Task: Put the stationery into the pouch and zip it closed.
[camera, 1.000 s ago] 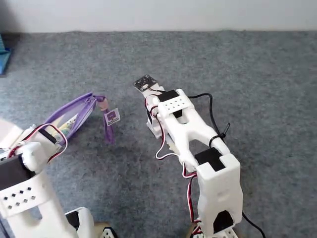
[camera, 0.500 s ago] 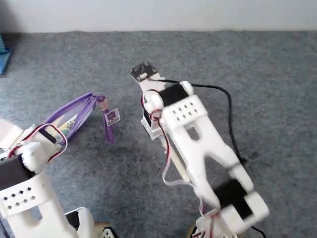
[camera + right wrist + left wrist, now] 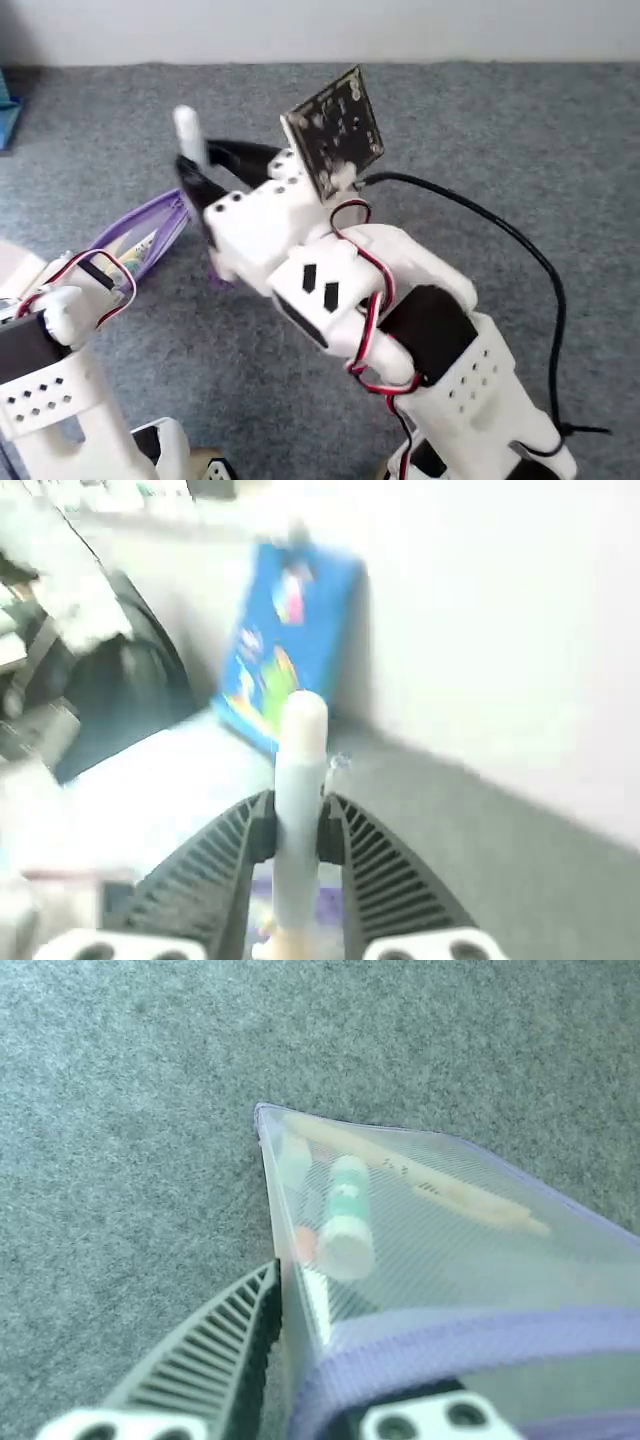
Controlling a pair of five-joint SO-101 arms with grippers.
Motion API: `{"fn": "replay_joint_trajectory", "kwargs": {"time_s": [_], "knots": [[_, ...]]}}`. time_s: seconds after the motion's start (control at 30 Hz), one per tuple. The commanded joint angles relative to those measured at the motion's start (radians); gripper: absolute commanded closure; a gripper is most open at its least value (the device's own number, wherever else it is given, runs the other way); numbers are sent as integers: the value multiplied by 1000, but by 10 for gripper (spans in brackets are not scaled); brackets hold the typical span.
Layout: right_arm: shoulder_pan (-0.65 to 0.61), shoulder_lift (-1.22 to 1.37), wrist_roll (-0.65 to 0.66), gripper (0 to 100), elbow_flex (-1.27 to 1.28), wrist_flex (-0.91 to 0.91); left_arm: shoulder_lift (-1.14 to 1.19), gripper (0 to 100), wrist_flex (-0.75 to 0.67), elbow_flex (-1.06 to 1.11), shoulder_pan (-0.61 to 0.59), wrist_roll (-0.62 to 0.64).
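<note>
Pouch (image 3: 140, 232): clear sides, purple edging; hangs above the table (image 3: 520, 150) from the left claw.
Contents: a green-banded tube (image 3: 345, 1225) and a pencil (image 3: 450, 1192) are already inside.
Stick (image 3: 187, 128): white, upright, held in the air above and just beyond the pouch.
Right claw (image 3: 298, 820): clamped on the stick's middle.
Left claw (image 3: 295, 1290): pinched on the pouch's edge.
Step, as judged: loading the stick.
Method: tilt the stick along the pouch's length, lead its tip into the mouth, and release once it is inside; the left claw steadies the pouch.
</note>
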Motion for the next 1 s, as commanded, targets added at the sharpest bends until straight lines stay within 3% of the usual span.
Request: {"fn": "replay_joint_trajectory", "kwargs": {"time_s": [0.0,0.3,0.47,0.83,0.97], "knots": [[-84,8,-6,991,-35,-168,-5,988,-20,-4,0,11],[-124,240,-2,991,-35,-447,-5,988,-20,-4,0,11],[-119,331,98,991,38,-538,-5,988,-20,-4,-2,11],[-101,42,147,985,528,-638,-5,988,-21,-4,-2,11],[-101,-18,147,884,568,-556,-5,988,-21,-4,2,11]]}}
